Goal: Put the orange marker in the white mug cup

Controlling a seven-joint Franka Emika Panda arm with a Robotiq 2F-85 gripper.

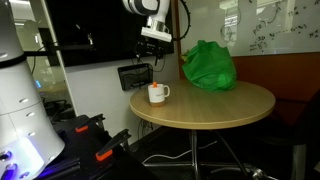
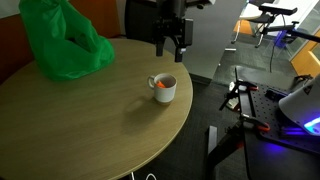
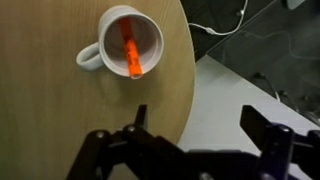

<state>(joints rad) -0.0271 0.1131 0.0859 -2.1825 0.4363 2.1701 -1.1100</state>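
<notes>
The orange marker [image 3: 131, 54] lies slanted inside the white mug cup [image 3: 112, 35], which stands on the round wooden table near its edge. The mug also shows in both exterior views [image 1: 158, 94] [image 2: 165, 92], with a bit of orange marker at its rim [image 2: 160, 84]. My gripper [image 3: 195, 118] is open and empty, well above the mug and off to its side, over the table edge. It shows above the mug in both exterior views [image 1: 153, 42] [image 2: 171, 46].
A green bag [image 1: 208, 66] [image 2: 60, 42] sits on the round table [image 1: 215, 105] [image 2: 80, 130] behind the mug. A dark monitor [image 1: 134, 76] stands beyond the table edge. Dark equipment and cables lie on the floor [image 2: 250, 120].
</notes>
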